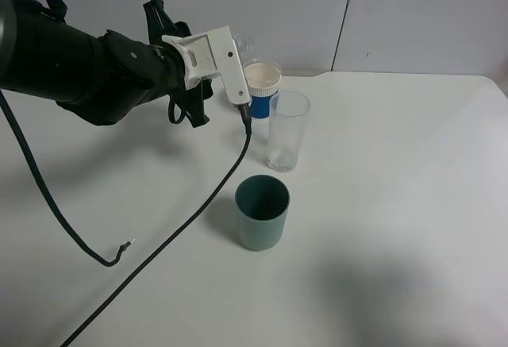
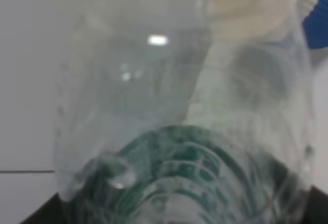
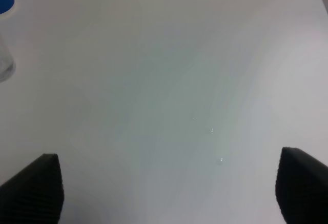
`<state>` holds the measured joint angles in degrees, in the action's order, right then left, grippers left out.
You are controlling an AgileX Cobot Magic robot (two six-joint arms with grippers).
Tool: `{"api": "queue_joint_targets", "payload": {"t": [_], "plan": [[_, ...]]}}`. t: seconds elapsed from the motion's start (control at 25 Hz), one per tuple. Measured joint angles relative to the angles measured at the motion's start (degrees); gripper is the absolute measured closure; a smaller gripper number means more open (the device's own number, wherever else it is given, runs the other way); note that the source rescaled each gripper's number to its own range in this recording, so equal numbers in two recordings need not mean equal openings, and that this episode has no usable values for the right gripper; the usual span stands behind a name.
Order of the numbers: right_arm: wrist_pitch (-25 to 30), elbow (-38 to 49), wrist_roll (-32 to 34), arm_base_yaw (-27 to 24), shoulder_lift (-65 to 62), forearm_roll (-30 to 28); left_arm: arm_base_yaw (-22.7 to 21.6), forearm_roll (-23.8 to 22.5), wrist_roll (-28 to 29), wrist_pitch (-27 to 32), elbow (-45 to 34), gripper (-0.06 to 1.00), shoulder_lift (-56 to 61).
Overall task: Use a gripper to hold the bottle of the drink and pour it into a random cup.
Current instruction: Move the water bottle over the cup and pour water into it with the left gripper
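White worktop, three cups standing upright on it. Blue cup with white rim sits closest to the far edge, roughly mid-width. Clear tumbler is just beside it, on the front-right side; they overlap in the exterior view, so I can't tell whether they touch. Teal cup stands apart from both, further toward the front edge, about mid-worktop

Left end effector is closed on the bottle and holds it off the worktop near the far edge, just left of the blue cup. In the exterior view the white jaw piece hides nearly all of the bottle; only a clear bit shows past it. The left wrist view is filled with the clear bottle wall, green label band at the gripped end, dark fingers at either side. Can't tell the liquid level in the bottle or whether the tumbler has anything in it

Black cable hangs from the white jaw piece and trails across the worktop toward the front-left corner

Right end effector is open, fingers wide apart over bare worktop, nothing between them; out of the exterior view
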<state>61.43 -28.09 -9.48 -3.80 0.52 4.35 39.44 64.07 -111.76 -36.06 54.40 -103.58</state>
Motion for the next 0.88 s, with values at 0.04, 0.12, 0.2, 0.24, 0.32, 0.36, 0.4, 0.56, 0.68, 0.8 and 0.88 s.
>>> {"api": "queue_joint_targets", "payload": {"t": [0.04,0.12,0.2,0.24,0.32,0.36,0.4,0.56,0.68,0.8,0.88], "plan": [[0.0,0.0,0.0,0.0,0.0,0.0,0.3,1.3,-0.6,-0.4,0.2,0.94,0.0],[0.0,0.0,0.0,0.0,0.0,0.0,0.7,2.5,-1.3,-0.9,0.4,0.94,0.0],[0.0,0.0,0.0,0.0,0.0,0.0,1.7,4.9,-3.3,-2.4,1.3,0.94,0.0],[0.0,0.0,0.0,0.0,0.0,0.0,2.2,6.3,-4.5,-3.3,1.8,0.94,0.0],[0.0,0.0,0.0,0.0,0.0,0.0,2.9,7.7,-6.5,-5.5,2.5,0.94,0.0],[0.0,0.0,0.0,0.0,0.0,0.0,3.1,8.2,-7.3,-6.7,2.6,0.94,0.0],[0.0,0.0,0.0,0.0,0.0,0.0,3.2,8.5,-7.9,-7.5,2.6,0.94,-0.1],[0.0,0.0,0.0,0.0,0.0,0.0,3.8,9.2,-8.8,-9.3,2.6,0.94,-0.2],[0.0,0.0,0.0,0.0,0.0,0.0,4.0,9.3,-9.1,-9.4,2.6,0.94,-0.2],[0.0,0.0,0.0,0.0,0.0,0.0,4.4,10.2,-9.2,-9.7,2.6,0.94,-0.3],[0.0,0.0,0.0,0.0,0.0,0.0,5.2,11.0,-10.1,-9.8,2.6,0.94,-0.7]]}}
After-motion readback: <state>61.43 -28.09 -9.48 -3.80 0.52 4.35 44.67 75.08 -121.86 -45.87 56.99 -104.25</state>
